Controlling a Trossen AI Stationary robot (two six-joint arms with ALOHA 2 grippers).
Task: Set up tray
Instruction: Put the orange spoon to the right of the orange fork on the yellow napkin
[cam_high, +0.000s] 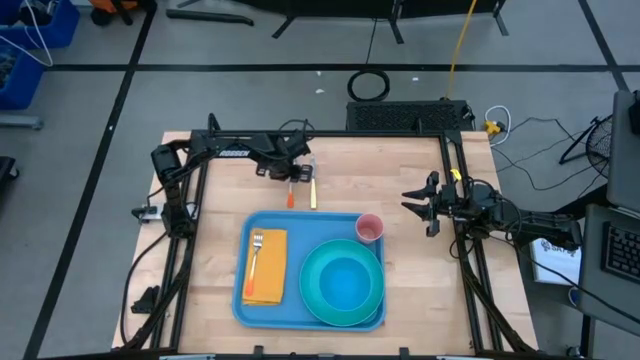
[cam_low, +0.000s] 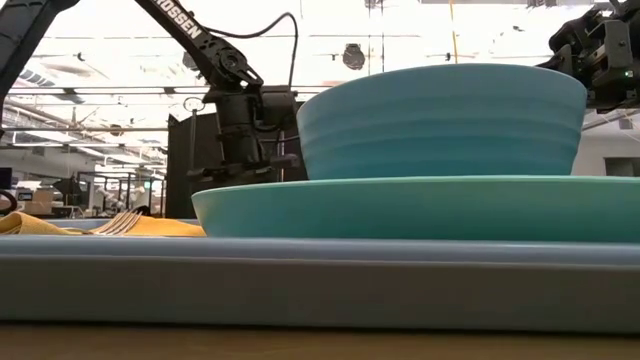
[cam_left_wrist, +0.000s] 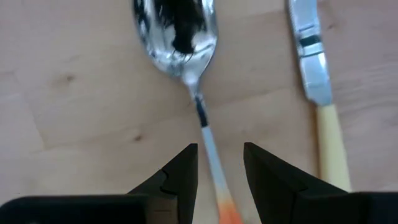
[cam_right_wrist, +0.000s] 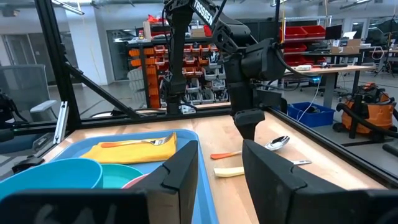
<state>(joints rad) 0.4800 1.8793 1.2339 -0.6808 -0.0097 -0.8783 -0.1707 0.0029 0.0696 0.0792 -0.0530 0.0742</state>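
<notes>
The left gripper (cam_left_wrist: 219, 177) straddles the spoon (cam_left_wrist: 186, 56) handle with its fingers parted, bare wood showing on either side of the handle. The knife (cam_left_wrist: 314, 81) lies just beside the spoon, crowding that flank. On the tray (cam_high: 240, 300), the plate (cam_high: 312, 290), bowl (cam_high: 345, 283), cup (cam_high: 369, 228) and napkin (cam_high: 267, 267) leave only narrow strips. Open tabletop (cam_high: 215, 190) surrounds the tray.

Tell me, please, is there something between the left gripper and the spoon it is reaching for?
Nothing visible. The left gripper is directly above the spoon, its open jaws on either side of the handle. The knife lies beside the spoon, apart from it, outside the jaws. The right gripper waits beside the tray.
</notes>
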